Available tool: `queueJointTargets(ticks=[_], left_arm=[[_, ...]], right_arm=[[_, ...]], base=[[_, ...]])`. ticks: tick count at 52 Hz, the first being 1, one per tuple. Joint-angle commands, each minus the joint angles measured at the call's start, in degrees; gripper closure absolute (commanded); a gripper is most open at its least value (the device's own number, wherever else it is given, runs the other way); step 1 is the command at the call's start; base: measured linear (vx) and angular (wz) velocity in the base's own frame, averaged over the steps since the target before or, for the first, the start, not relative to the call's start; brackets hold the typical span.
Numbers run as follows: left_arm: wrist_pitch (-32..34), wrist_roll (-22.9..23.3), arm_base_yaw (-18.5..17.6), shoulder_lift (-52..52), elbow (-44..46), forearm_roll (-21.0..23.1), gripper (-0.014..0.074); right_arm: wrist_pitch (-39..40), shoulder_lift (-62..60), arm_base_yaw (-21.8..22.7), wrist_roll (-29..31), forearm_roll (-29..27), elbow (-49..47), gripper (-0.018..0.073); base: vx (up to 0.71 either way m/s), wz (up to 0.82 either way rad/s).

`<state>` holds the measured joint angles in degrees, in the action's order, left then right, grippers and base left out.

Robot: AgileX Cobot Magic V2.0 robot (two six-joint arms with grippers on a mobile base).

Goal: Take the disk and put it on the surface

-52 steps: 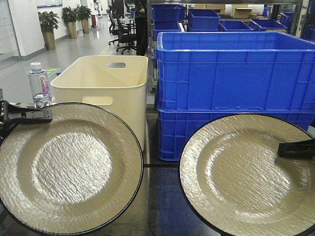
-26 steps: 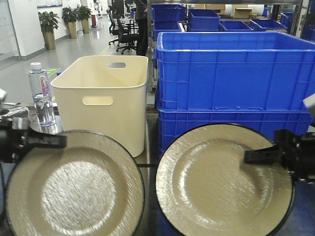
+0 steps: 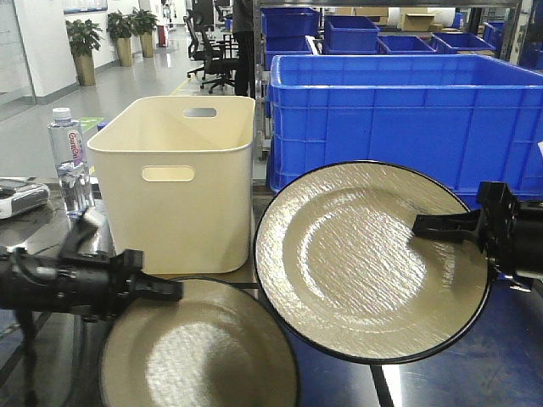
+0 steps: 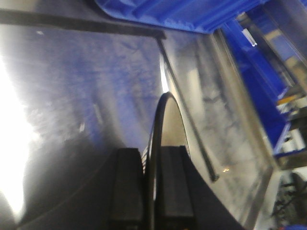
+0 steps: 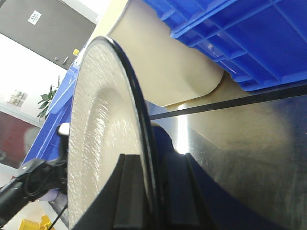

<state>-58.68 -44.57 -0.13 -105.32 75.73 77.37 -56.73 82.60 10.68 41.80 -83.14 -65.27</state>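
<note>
Two disks were in play, both round beige plates with a rippled texture and a thin black rim. The right disk [image 3: 365,254] was up in the air with its face tilted toward the front camera. It sat in front of the big blue plastic crate [image 3: 407,110] and clear of the dark grey glossy metal tabletop [image 3: 475,373]. The right gripper [image 3: 422,227] was clamped on that disk's right rim. In the wrist view the black rim sat pinched between the two black fingers [image 5: 128,191], one on each face.

The left disk [image 3: 199,356] was much lower, at the bottom of the front view, with its lower edge cut off by the frame. The left gripper [image 3: 174,290] had it by the upper-left rim. In its wrist view the jaws were closed on the edge, with a pad [image 4: 127,187] on either side. The disk hung low over the tabletop, but I couldn't tell whether it was touching.

In the front view the right disk's lower-left rim sat just above the left disk's upper-right rim. I couldn't tell whether they touched.

A thin black line [image 5: 230,103] crossed the tabletop. A cream rectangular plastic bin with handle slots [image 3: 182,178] stood behind the left disk, just left of the crate. A clear water bottle with a white cap [image 3: 69,157] stood to the left of the bin. More blue crates [image 3: 352,32] were stacked further back.
</note>
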Motion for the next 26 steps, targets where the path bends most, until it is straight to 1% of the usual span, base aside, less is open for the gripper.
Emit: queueJointTargets(ticks=[1, 3, 8, 14, 20, 26], left_arm=[[0.2, -1.5, -2.1, 1.1, 1.9, 9.4, 0.0596], [0.9, -2.3, -2.6, 0.7, 1.9, 9.5, 0.0592], [3.3, -3.5, -3.6, 0.2, 1.9, 7.9, 0.0568], [5.4, -6.6, -4.0, 0.1, 1.9, 6.3, 0.0492], [6.4, -6.8, -4.0, 0.1, 1.9, 5.1, 0.0368], [7.2, -6.8, -4.0, 0.1, 1.9, 3.7, 0.0209]], right_arm=[[-1.4, -2.2, 0.1, 0.1, -7.4, -2.1, 0.0568], [-1.4, -2.2, 0.1, 0.1, -7.5, -2.1, 0.0568], [-1.5, -2.2, 0.1, 0.1, -7.3, -2.1, 0.0568], [-1.5, -2.2, 0.1, 0.1, -7.1, -2.1, 0.0568], [-1.5, -2.2, 0.1, 0.1, -7.1, -2.1, 0.0568], [-1.6, -2.2, 0.1, 0.1, -7.1, -2.1, 0.0568]], base=[[0.00, 0.00], [0.00, 0.00], [0.00, 0.00], [0.00, 0.00], [0.00, 0.00], [0.00, 0.00]])
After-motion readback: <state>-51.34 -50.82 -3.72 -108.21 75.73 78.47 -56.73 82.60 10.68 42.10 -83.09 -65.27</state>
